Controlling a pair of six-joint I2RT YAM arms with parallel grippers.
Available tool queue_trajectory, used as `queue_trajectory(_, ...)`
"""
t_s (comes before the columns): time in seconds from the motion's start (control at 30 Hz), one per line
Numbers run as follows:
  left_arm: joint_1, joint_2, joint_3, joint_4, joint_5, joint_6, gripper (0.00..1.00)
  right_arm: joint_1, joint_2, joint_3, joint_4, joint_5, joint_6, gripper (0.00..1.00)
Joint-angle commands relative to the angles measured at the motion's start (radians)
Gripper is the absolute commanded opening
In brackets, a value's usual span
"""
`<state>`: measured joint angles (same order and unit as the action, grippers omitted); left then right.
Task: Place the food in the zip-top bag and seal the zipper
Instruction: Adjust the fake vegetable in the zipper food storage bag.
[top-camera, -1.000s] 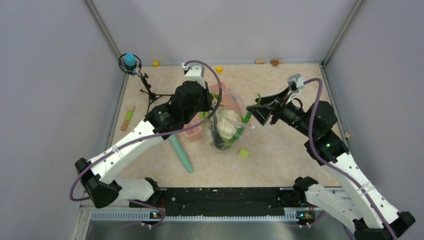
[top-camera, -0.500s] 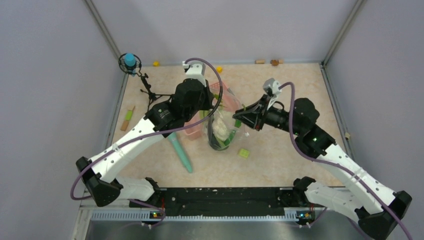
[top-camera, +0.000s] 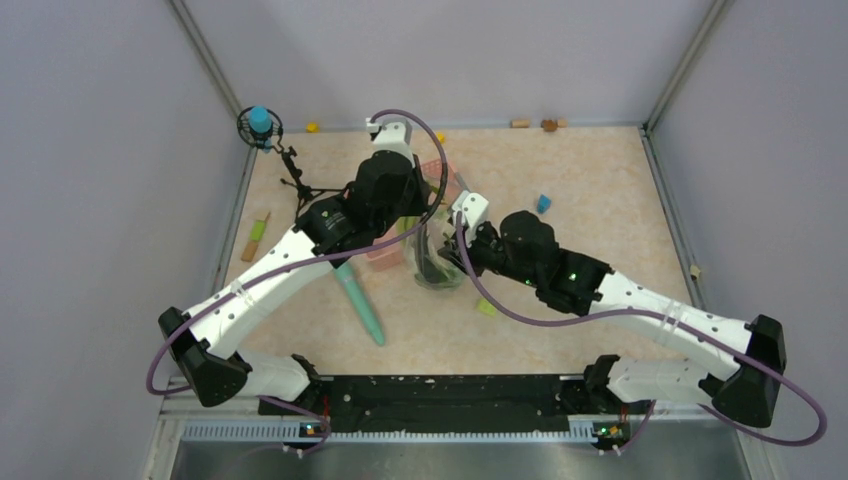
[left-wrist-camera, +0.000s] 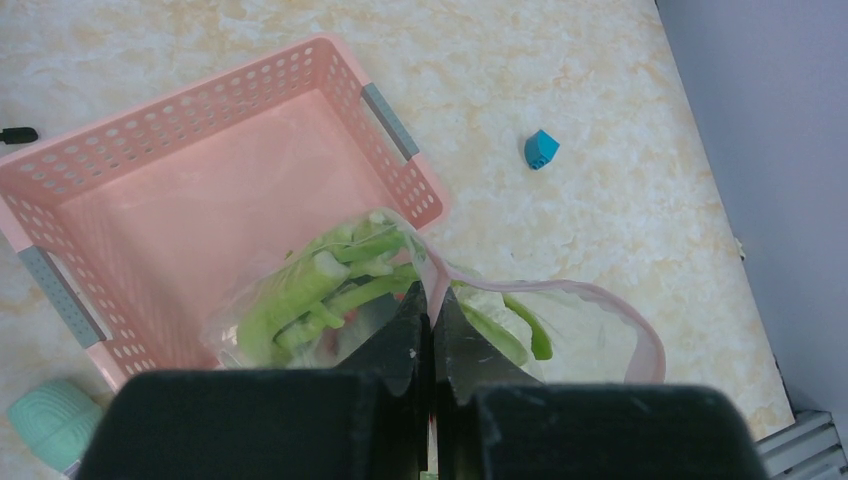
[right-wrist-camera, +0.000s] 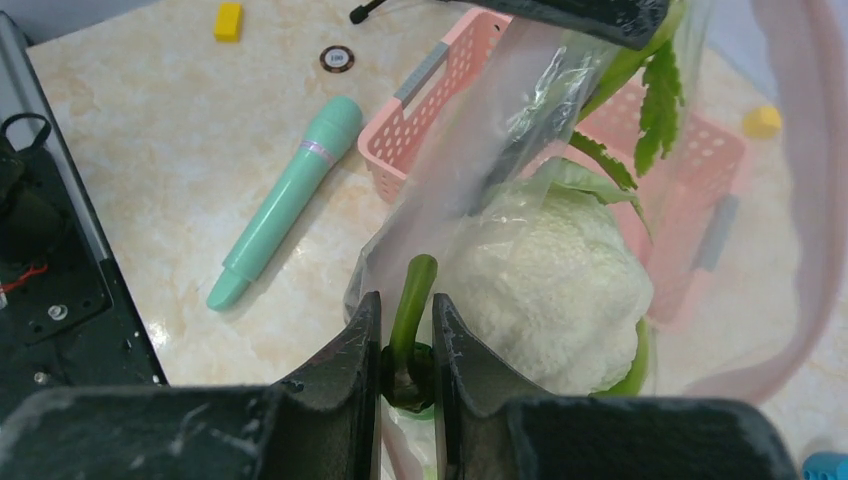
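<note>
My left gripper (left-wrist-camera: 432, 300) is shut on the pinkish zipper strip (left-wrist-camera: 600, 295) of the clear zip-top bag (left-wrist-camera: 580, 330) and holds its mouth up beside the pink basket. Pale green stalks (left-wrist-camera: 300, 295) show through the bag. My right gripper (right-wrist-camera: 405, 300) is shut on a dark green stemmed food piece (right-wrist-camera: 412, 285) at the bag's mouth, right against the white cauliflower (right-wrist-camera: 560, 280) inside the bag. A dark green leaf (right-wrist-camera: 660, 100) lies further in. In the top view both grippers meet at the bag (top-camera: 437, 262); the tomato is hidden.
The pink basket (left-wrist-camera: 200, 150) sits just left of the bag. A long teal stick (top-camera: 362, 305) lies in front of it. A small blue block (top-camera: 543, 203) and a yellow-green block (top-camera: 487, 307) lie to the right. A small tripod (top-camera: 262, 125) stands at the back left.
My right arm has moved a little left and down at the bag's mouth, and its gripper has closed on the green piece. The bag has drawn narrower. My left gripper has kept its hold.
</note>
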<state>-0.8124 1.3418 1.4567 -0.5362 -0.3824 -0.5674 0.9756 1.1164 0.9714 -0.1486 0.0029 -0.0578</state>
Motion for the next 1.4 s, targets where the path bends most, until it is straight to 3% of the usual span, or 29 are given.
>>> queue_trajectory(0.0,0.015,-0.035,0.052,0.088,-0.031,-0.015,0.00,0.046,0.014,-0.002,-0.128,0.060,-0.056,0.00)
queue_trajectory(0.2,0.022,-0.048,0.029,0.105,-0.015,-0.010,0.00,0.046,-0.044,-0.024,-0.118,0.159,0.030,0.02)
queue_trajectory(0.3,0.022,-0.077,-0.031,0.174,0.010,-0.004,0.00,0.047,-0.096,-0.035,-0.075,0.223,0.105,0.19)
queue_trajectory(0.43,0.022,-0.119,-0.098,0.220,-0.015,-0.008,0.00,0.047,-0.168,-0.050,-0.050,0.147,0.146,0.46)
queue_trajectory(0.7,0.022,-0.158,-0.154,0.252,-0.033,-0.008,0.00,0.046,-0.299,-0.070,-0.008,0.098,0.175,0.70)
queue_trajectory(1.0,0.022,-0.170,-0.174,0.255,-0.064,-0.004,0.00,0.047,-0.520,-0.198,-0.093,0.102,0.169,0.74)
queue_trajectory(1.2,0.022,-0.175,-0.178,0.254,-0.068,-0.010,0.00,0.046,-0.635,-0.365,0.045,0.122,0.136,0.74)
queue_trajectory(1.37,0.022,-0.183,-0.180,0.248,-0.070,-0.016,0.00,0.046,-0.608,-0.445,0.152,0.158,0.099,0.71)
